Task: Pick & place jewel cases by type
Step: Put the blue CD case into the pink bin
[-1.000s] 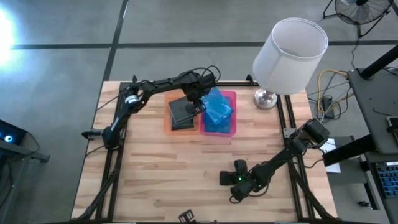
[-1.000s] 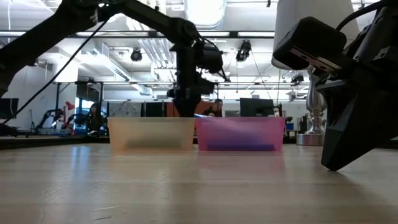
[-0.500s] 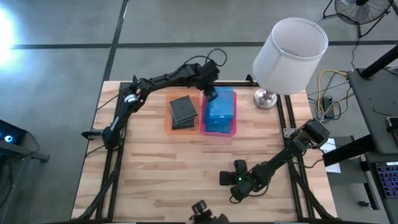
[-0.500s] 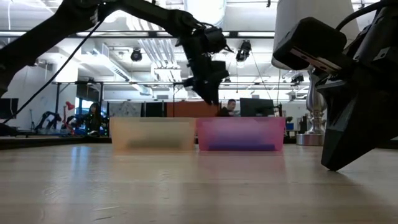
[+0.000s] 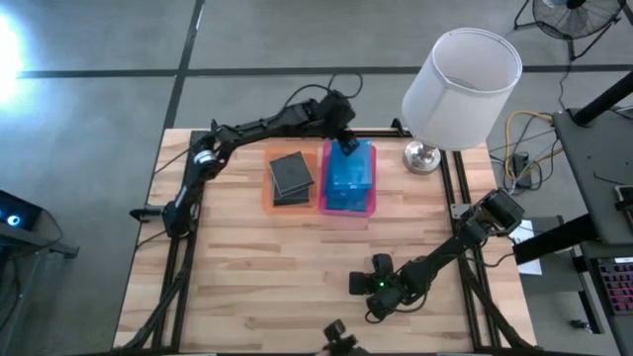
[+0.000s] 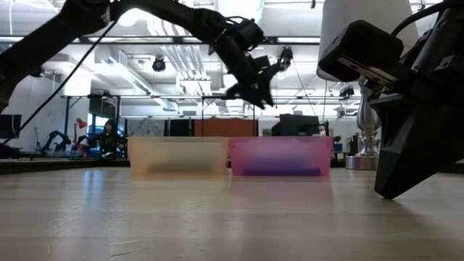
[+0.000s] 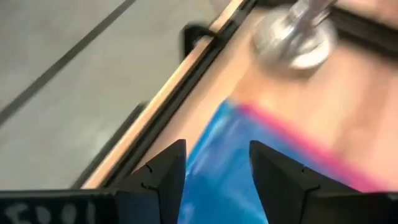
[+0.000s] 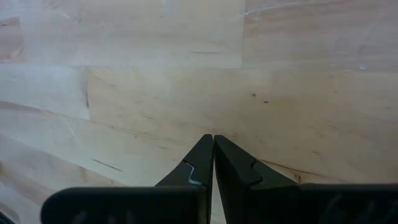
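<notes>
Jaws parted and holding nothing, the left gripper is hovering above the blue jewel cases in the pink tray; dark cases are filling the orange tray. Swinging outward, the wrist stays well clear of the lamp. The right gripper is resting pinched together, empty.

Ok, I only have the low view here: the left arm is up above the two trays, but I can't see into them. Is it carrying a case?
Observer: No. The left wrist view shows the left gripper with its jaws open and nothing between them.
Operator: What's in the pink tray?
Observer: From above, the pink tray holds the blue jewel cases.
Operator: And the orange one?
Observer: The orange tray holds the dark grey jewel cases.
Operator: Right arm?
Observer: The right gripper is parked over bare wood, jaws shut.
</notes>
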Available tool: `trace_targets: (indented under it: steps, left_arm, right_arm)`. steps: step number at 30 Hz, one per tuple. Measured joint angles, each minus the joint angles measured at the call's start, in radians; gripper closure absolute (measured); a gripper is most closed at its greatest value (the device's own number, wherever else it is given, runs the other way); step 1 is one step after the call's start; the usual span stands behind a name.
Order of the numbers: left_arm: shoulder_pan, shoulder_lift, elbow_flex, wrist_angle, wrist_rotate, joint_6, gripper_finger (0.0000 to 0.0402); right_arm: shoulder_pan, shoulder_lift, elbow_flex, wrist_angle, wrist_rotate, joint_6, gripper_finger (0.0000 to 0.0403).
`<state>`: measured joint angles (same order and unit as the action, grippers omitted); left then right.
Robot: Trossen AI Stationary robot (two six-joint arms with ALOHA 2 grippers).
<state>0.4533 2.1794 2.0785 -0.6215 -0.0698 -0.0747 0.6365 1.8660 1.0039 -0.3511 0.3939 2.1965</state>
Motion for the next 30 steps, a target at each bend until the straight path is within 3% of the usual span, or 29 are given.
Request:
trace_targets:
  steps: [2, 8, 17, 21, 30]
  left_arm:
    - [-0.012, 0.024, -0.002, 0.062, 0.025, -0.031, 0.0243]
    - [-0.019, 0.095, -0.006, 0.170, -0.044, -0.136, 0.0243]
    - [0.041, 0.138, 0.017, 0.161, -0.056, -0.369, 0.0243]
    - [0.074, 0.163, 0.020, 0.091, 0.055, -0.423, 0.0243]
    - [0.051, 0.115, 0.011, -0.143, 0.113, -0.300, 0.0243]
  right_arm:
    - [0.000, 0.000, 0.000, 0.000, -0.001, 0.002, 0.0390]
    - [0.000, 0.000, 0.000, 0.003, -0.002, 0.011, 0.0390]
    - [-0.001, 0.000, 0.002, 0.018, -0.006, 0.030, 0.0390]
    - [-0.001, 0.000, 0.002, 0.023, -0.006, 0.030, 0.0390]
    - [-0.002, 0.001, 0.002, 0.027, -0.006, 0.030, 0.0390]
